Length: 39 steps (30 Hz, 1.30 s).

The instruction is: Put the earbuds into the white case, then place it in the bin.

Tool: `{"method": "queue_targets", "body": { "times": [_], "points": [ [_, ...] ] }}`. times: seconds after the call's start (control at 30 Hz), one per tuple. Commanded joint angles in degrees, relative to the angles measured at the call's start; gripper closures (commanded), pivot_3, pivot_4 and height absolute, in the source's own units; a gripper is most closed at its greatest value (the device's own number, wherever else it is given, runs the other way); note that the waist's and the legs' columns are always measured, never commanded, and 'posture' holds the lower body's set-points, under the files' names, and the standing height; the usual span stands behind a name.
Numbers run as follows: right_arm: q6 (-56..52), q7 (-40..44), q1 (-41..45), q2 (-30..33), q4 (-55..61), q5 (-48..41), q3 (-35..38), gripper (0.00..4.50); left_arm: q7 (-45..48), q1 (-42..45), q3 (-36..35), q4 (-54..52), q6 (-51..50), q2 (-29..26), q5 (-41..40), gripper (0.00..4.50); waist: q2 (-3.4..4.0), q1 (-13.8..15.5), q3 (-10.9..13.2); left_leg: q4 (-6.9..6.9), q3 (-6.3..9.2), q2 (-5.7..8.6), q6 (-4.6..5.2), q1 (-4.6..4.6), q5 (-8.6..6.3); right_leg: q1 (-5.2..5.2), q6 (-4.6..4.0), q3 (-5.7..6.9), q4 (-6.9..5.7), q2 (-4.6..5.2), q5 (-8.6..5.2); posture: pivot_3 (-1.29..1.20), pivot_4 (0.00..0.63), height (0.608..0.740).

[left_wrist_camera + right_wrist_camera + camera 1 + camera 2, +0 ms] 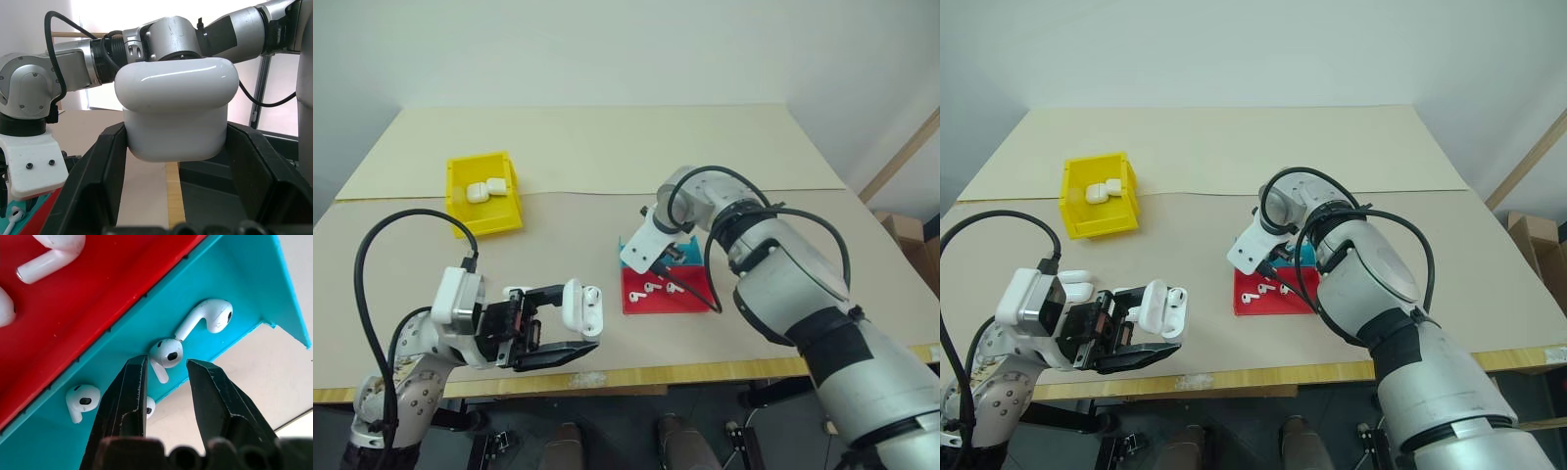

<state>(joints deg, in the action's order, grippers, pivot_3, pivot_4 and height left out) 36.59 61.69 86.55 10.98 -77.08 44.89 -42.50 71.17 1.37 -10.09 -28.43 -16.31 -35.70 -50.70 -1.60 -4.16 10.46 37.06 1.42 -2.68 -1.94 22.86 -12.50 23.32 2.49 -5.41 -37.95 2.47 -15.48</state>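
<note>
Beige table [607, 147] | yellow bin [485, 195]: 2 cases | blue tray [146, 347]: 4 earbuds

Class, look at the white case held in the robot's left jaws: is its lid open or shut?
Open. The white case has its lid raised, and one earbud sits in it.

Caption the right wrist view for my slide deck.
Right gripper open over an earbud lying in the blue tray, beside the red tray.
</note>
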Motion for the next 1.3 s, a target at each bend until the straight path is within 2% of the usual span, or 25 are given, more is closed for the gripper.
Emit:
{"method": "queue_targets", "body": {
  "times": [0.03, 1.3],
  "points": [
    [1.16, 0.36, 0.58, 0.23, 0.24, 0.23, -0.17, 2.86, 0.17, 0.08, -0.31, -0.91, 1.13, 0.09, 0.05, 1.73, 0.0, 0.0, 0.0, 0.0, 0.0, 0.0, 0.0, 0.0, 0.0, 0.0, 0.0, 0.0, 0.0, 0.0, 0.0, 0.0, 0.15, 0.74],
    [2.92, -2.27, 0.22, -0.29, -0.02, 2.4, -2.32, 2.86, -0.45, 0.06, -0.25, -1.55, 0.69, 0.05, -0.36, 1.73, 0.0, -0.01, 0.0, 0.0, 0.0, 0.0, 0.0, -0.05, 0.0, -0.02, 0.0, 0.0, -0.02, 0.0, 0.0, 0.0, 0.15, 0.74]
  ]
}}
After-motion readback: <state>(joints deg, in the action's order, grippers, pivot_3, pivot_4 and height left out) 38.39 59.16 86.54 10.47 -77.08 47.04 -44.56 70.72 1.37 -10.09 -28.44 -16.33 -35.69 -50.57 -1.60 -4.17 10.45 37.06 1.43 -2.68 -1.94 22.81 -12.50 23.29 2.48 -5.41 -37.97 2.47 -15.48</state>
